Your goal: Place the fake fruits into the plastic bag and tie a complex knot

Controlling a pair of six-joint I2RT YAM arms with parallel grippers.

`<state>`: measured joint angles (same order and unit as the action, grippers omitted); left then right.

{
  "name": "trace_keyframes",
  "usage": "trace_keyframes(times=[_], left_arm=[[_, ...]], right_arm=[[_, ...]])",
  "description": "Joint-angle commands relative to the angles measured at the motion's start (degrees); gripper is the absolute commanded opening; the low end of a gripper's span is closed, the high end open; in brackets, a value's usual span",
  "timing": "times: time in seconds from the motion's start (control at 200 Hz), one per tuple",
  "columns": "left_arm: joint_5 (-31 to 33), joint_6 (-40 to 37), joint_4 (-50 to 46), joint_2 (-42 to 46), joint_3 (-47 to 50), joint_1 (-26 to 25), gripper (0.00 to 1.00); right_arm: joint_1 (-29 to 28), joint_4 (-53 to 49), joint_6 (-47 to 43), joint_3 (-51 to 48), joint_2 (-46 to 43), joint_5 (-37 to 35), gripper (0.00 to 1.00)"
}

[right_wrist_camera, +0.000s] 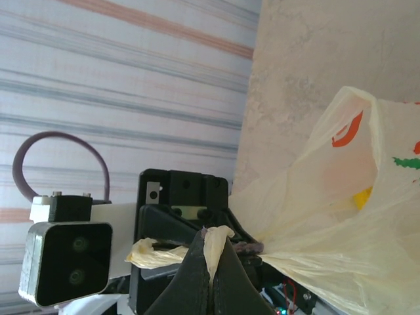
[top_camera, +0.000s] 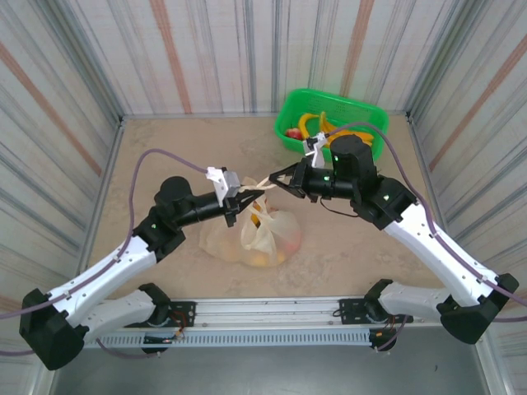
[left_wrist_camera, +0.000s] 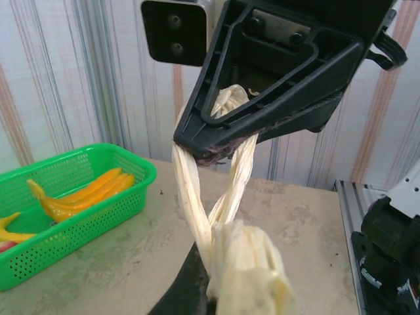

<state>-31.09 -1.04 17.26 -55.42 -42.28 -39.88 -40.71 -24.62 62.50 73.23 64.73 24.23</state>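
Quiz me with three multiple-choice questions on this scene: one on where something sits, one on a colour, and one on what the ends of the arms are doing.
1. Where on the table is the green basket?
A. At the far end, on the right
B. At the near edge, between the arm bases
C. Hanging on a side wall

2. What colour are the bananas in the basket?
A. Blue
B. Yellow
C. Purple

3. How do the left tool and right tool stand?
A. Both wide open
B. Both shut on the handle strips
C. Both lying flat on the table

Answers:
1 A: the top view shows it against the far wall, on the right.
2 B: the left wrist view shows them yellow-orange.
3 B: the wrist views show each tool clamped on the twisted pale strips above the plastic bag.
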Motion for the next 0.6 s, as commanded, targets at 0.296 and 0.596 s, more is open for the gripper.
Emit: trace_keyframes(times=[0.296,0.596], left_arm=[[-0.41,3.35,1.65,0.91,2.35,1.03,0.23],[1.83,1.05,0.81,-2.56,-1.44,0.76,0.49]], right_arm=[[3.18,6.55,0.26,-2.08,-2.28,2.35,0.00],[3.21,8.21,-0.11,-1.74,-1.22,5.79,0.00]])
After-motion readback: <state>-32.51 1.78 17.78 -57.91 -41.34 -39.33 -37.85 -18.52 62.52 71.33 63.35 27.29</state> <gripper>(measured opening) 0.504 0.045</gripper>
